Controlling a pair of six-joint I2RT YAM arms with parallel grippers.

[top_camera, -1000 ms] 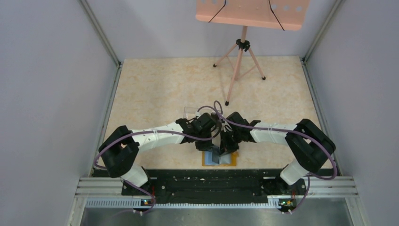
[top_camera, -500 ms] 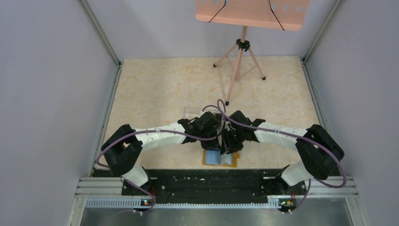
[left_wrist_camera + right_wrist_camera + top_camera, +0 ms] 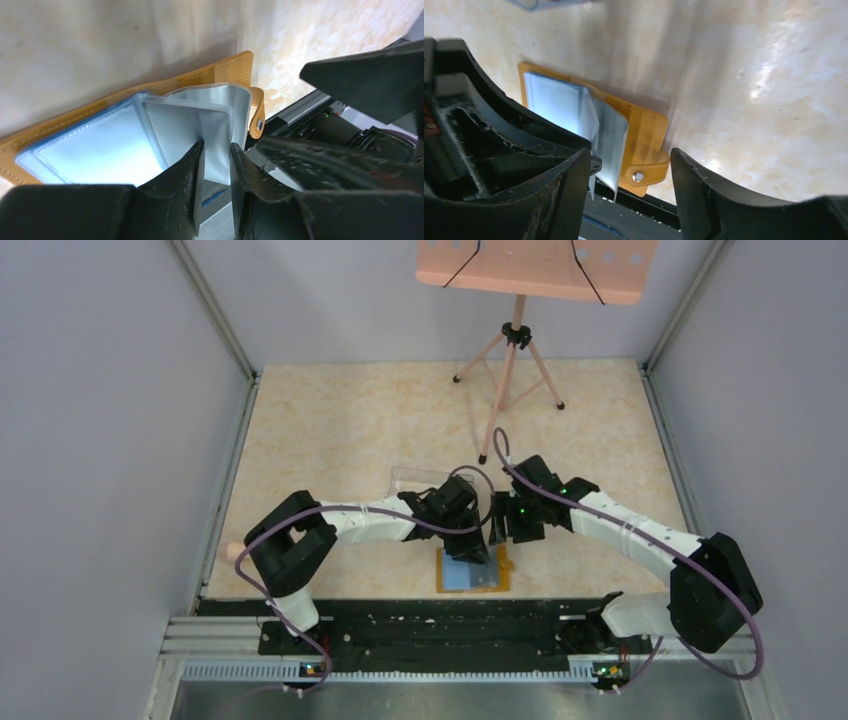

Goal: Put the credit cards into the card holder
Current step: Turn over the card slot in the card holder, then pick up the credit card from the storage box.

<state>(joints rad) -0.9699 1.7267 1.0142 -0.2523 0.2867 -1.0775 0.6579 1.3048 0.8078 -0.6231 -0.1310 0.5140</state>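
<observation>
Straddling a blue-grey pocket leaf (image 3: 220, 110) of the card holder (image 3: 220, 70) beneath it, your left gripper (image 3: 216, 147) is narrowly parted; your right gripper (image 3: 630, 155) gapes wide, empty.

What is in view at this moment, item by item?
card holder: 1, orange with blue-grey pockets, lying open at the table's near edge
cards: none visible
box: 1, clear, on the table just beyond the left gripper
music stand: 1, pink, standing on the table's far side
table: 1, beige marbled
walls: grey, on both sides and behind
base rail: 1, black and silver, near edge
left arm: 1, white and black
right arm: 1, white and black
left gripper: 1, black, fingers slightly apart on either side of a pocket leaf
right gripper: 1, black, wide open, empty, near the card holder
</observation>
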